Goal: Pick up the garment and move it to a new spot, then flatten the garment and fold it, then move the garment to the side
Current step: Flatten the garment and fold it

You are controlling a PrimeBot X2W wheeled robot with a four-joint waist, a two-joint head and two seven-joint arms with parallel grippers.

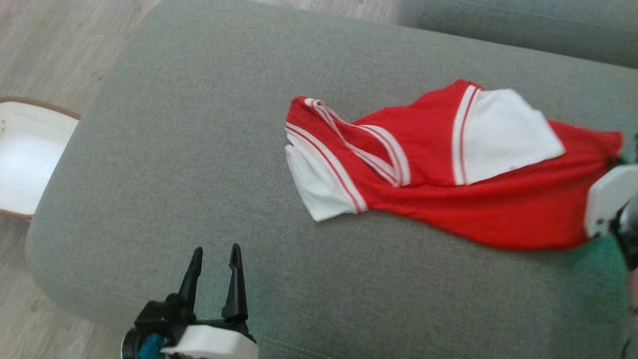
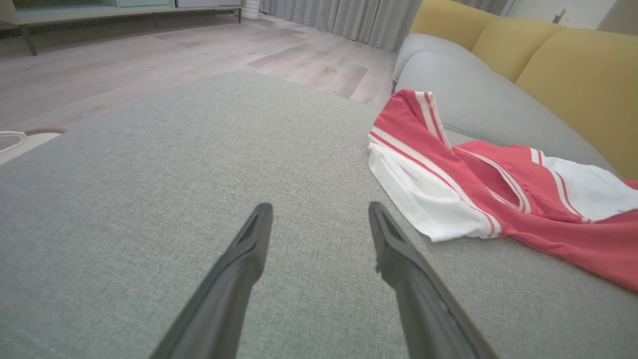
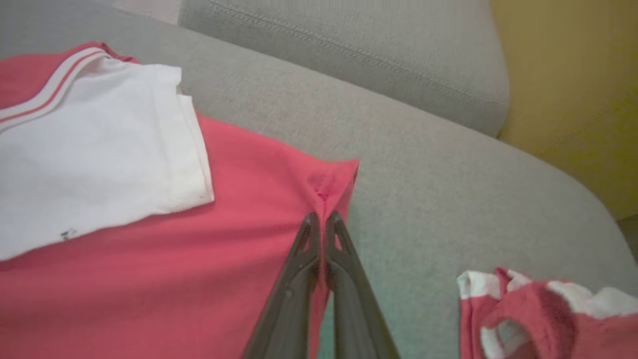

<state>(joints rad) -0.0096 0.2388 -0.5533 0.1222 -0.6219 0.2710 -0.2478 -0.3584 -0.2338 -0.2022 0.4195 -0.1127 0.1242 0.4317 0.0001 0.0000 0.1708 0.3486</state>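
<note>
A red garment (image 1: 448, 199) with white sleeves and white stripes lies spread on the grey sofa cushion (image 1: 199, 149). It also appears at the right in the left wrist view, garment (image 2: 498, 189). In the right wrist view my right gripper (image 3: 323, 217) is shut on a pinched corner of the garment (image 3: 249, 259) at its hem. The right arm's white wrist (image 1: 605, 199) sits at the garment's right end in the head view. My left gripper (image 1: 215, 254) stands open over bare cushion near the front edge, left of the garment, fingers (image 2: 249, 249) holding nothing.
A second red and white cloth (image 3: 543, 314) lies crumpled at the lower right of the right wrist view. A white basket (image 1: 25, 159) stands on the wood floor left of the cushion. Yellow back cushions (image 2: 573, 75) rise behind the sofa seat.
</note>
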